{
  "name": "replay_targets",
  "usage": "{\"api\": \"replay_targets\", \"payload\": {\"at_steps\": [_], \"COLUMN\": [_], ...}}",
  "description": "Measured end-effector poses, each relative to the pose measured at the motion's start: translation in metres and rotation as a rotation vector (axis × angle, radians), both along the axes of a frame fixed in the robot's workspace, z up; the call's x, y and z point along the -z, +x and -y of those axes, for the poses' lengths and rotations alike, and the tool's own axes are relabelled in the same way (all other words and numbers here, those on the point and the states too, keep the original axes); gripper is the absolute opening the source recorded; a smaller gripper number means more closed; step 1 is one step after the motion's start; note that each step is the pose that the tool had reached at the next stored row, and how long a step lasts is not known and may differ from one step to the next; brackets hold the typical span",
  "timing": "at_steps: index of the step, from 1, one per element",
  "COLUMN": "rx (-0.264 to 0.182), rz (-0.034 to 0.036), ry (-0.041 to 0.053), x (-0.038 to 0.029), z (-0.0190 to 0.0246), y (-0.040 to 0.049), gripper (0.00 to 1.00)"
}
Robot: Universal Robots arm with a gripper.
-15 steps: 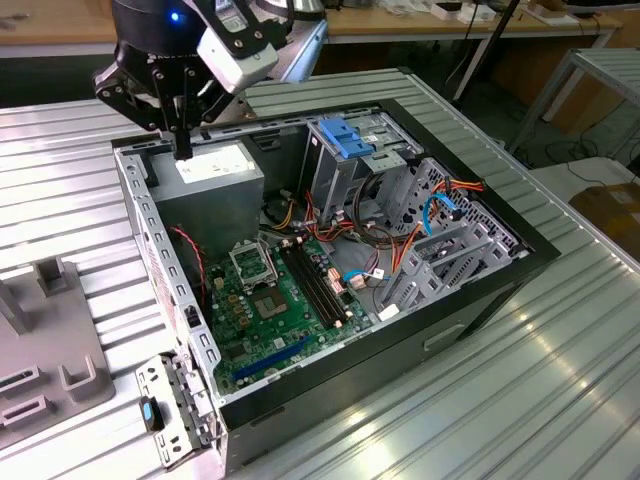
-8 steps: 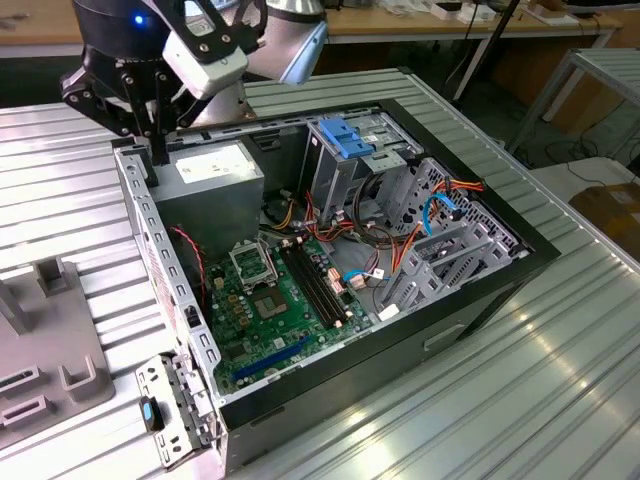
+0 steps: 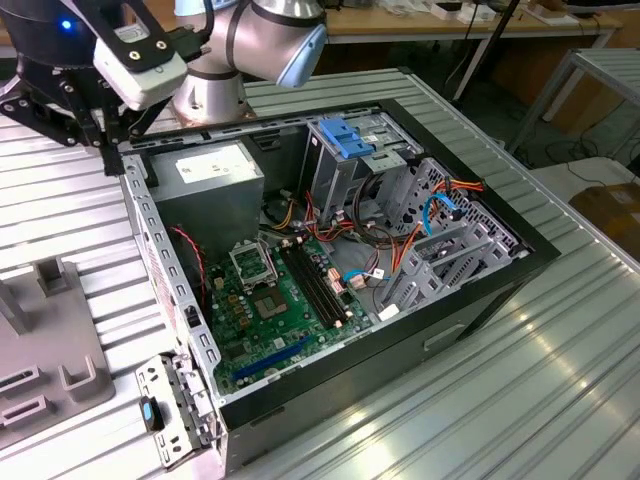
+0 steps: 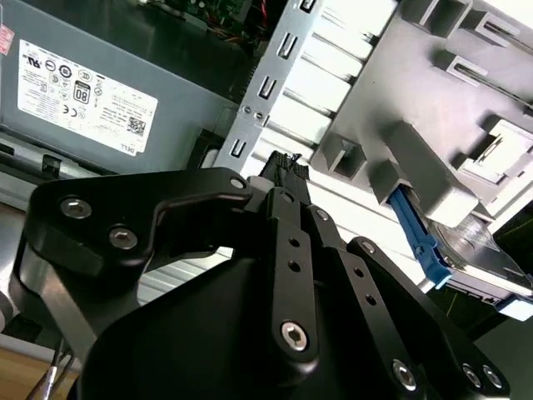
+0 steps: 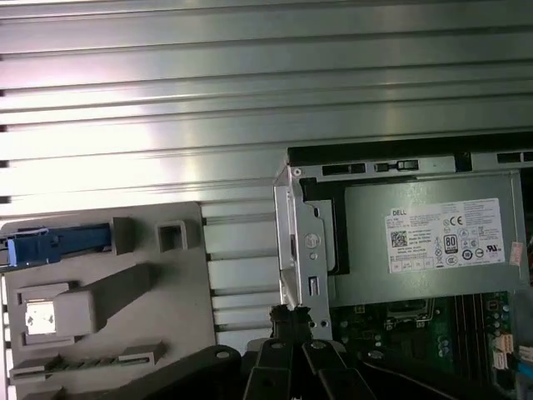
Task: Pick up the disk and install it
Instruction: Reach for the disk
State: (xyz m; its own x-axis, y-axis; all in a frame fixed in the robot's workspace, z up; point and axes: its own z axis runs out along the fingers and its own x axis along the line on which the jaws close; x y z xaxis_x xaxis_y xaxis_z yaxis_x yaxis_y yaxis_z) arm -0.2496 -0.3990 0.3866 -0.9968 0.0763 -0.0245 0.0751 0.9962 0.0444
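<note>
Seated in grey fixture: disk [image 5: 52, 243]

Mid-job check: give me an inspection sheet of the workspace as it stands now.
Surface: ribbed metal table carrying the open computer case and a grey fixture.
Job's things: disk, blue rails showing, seated in the grey fixture outside the case; not yet installed.
Clutter: nothing seen.
Grippers: gripper over the case's corner by the power supply, apart from the disk and not holding it.
Cables: orange, red and blue leads inside the case beside the drive cage.
Surroundings: workbench behind the table.
</note>
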Motion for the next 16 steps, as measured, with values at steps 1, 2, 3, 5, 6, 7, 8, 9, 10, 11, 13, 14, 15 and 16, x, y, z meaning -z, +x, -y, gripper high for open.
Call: {"api": "replay_targets", "payload": {"at_steps": [1, 2, 3, 5, 6, 7, 8, 9, 10, 11, 13, 14, 15, 16], "rx": [0.000, 0.000, 0.000, 0.000, 0.000, 0.000, 0.000, 0.000, 0.000, 0.000, 0.000, 0.000, 0.000, 0.000], "rz": [-0.0001, 0.0000, 0.0000, -0.0001, 0.0001, 0.0000, 0.0000, -0.0001, 0.0000, 0.0000, 0.0001, 0.0000, -0.0001, -0.0001], "ry": [-0.0001, 0.0000, 0.0000, -0.0001, 0.0000, 0.0000, -0.0001, -0.0001, 0.0000, -0.0001, 0.0000, 0.0000, -0.0001, 0.0000], "x": [0.0001, 0.0003, 0.0007, 0.0011, 0.0015, 0.0017, 0.0019, 0.0020, 0.0023, 0.0026, 0.0034, 0.0036, 0.0037, 0.0039], "z": [0.0000, 0.0000, 0.0000, 0.0000, 0.0000, 0.0000, 0.0000, 0.0000, 0.0000, 0.0000, 0.0000, 0.0000, 0.0000, 0.0000], "y": [-0.0029, -0.0077, -0.0156, -0.0271, -0.0354, -0.0412, -0.0469, -0.0498, -0.0553, -0.0625, -0.0797, -0.0859, -0.0897, -0.0927], "gripper": [0.11, 0.11, 0.11, 0.11, 0.11, 0.11, 0.11, 0.11, 0.11, 0.11, 0.11, 0.11, 0.11, 0.11]}}
